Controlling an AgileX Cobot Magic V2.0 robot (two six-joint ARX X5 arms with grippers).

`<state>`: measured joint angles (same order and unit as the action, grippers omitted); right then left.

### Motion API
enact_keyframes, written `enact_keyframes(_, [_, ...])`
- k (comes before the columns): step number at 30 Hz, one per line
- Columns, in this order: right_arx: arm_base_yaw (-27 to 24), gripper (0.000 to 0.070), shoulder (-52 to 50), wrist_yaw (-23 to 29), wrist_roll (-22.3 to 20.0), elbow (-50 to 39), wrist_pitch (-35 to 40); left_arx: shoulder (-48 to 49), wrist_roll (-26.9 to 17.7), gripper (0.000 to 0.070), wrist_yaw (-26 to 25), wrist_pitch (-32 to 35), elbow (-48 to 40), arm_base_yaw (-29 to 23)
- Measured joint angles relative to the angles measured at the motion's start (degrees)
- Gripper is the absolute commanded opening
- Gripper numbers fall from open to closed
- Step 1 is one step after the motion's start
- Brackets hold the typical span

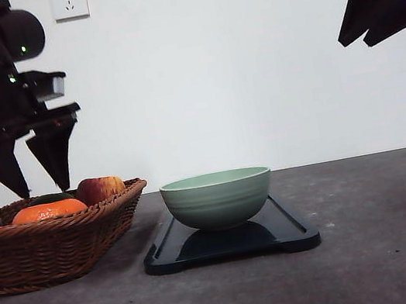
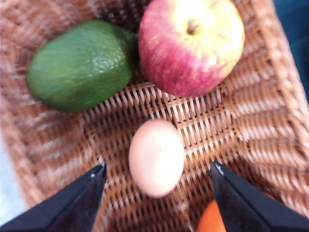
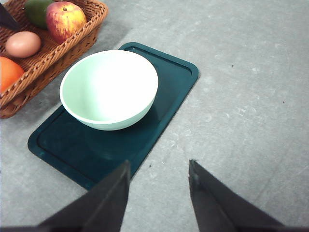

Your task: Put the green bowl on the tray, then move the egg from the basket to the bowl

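A: Up close, the left gripper (image 2: 157,176) has its two dark fingers spread wide, and the egg (image 2: 156,157) sits squarely in the gap, on the basket (image 2: 270,121) weave. Nothing pinched yet.

B: That straddle is deliberate, I'd say, lined up so closing would catch the egg across its narrow sides. The apple (image 2: 191,44) is at about one o'clock from the egg, the avocado (image 2: 81,64) at ten, both apart from it.

A: Over to the front: the green bowl (image 1: 218,199) is upright on the tray (image 1: 292,232), just beside the basket, at its three o'clock.

B: Bowl step looks done, then; it's empty, mouth open for the drop.

A: And the right gripper (image 3: 158,186)?

B: Fingers parted, holding nothing, parked high over bare table (image 3: 251,96), likely keeping the transfer path clear.
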<state>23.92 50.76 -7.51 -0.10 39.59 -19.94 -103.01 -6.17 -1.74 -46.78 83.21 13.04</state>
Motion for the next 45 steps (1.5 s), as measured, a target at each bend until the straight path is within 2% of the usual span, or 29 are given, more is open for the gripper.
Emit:
enact_keyframes(12, [0.0,0.0238,0.0,0.0,0.0,0.0,0.0,-5.2,-0.3,0.0442,0.0,1.6,0.0,0.1])
enact_keyframes(28, [0.0,0.0238,0.0,0.3,0.0,0.0,0.0,-6.9,-0.3,0.044,0.0,2.4,0.0,0.3])
enact_keyframes(32, [0.0,0.0238,0.0,0.3,0.0,0.0,0.0,-6.9,-0.3,0.0399,0.0,2.4,0.0,0.3])
enact_keyframes(38, [0.0,0.0238,0.0,0.3,0.0,0.0,0.0,-6.9,-0.2,0.0219,0.0,2.3,0.0,0.3])
enact_keyframes(43, [0.0,0.0238,0.0,0.3,0.0,0.0,0.0,-6.9,0.5,0.0208,0.0,2.4,0.0,0.3])
enact_keyframes(45, [0.0,0.0238,0.0,0.3,0.0,0.0,0.0,-6.9,0.9,0.0172,0.0,2.4,0.0,0.3])
